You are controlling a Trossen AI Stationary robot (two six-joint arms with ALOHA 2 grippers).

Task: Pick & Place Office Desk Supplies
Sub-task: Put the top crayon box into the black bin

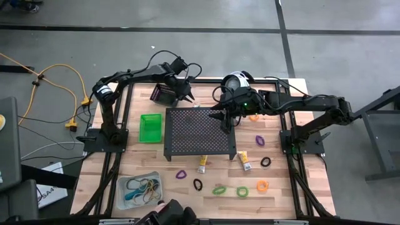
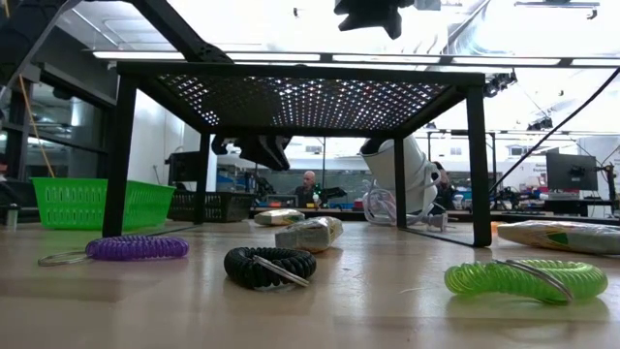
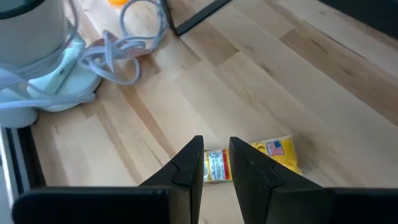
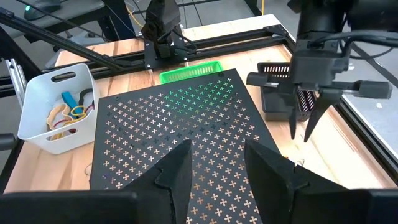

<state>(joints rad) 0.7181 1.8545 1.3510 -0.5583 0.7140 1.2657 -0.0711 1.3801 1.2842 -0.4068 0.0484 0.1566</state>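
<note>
The left gripper (image 1: pixel 186 97) hangs over the far edge of the tabletop (image 1: pixel 275 187), between the black bin (image 1: pixel 162 94) and the far rim of the perforated stand (image 1: pixel 199 132). Its fingers (image 3: pixel 186 168) stand a little parted and hold nothing; directly beneath them in the left wrist view lies a yellow tube (image 3: pixel 249 163), apart from the tips. The step in hand looks like an approach to pick that tube.

The right gripper (image 1: pixel 225 120) hovers above the stand's top near its far right corner, fingers (image 4: pixel 177 171) released and empty.

Along the near edge lie the rest of the supplies: a purple loop (image 1: pixel 181 174), a black loop (image 1: pixel 198 185), two green loops (image 1: pixel 219 189), an orange loop (image 1: pixel 262 185) and two more yellow tubes (image 1: pixel 202 165). The clear bin (image 1: pixel 141 189) at near left already holds bands; the green bin (image 1: pixel 150 127) sits left of the stand.

Next, I judge, the left gripper needs to descend straight, straddle the tube across its narrow width, clench, then carry it to a bin.
</note>
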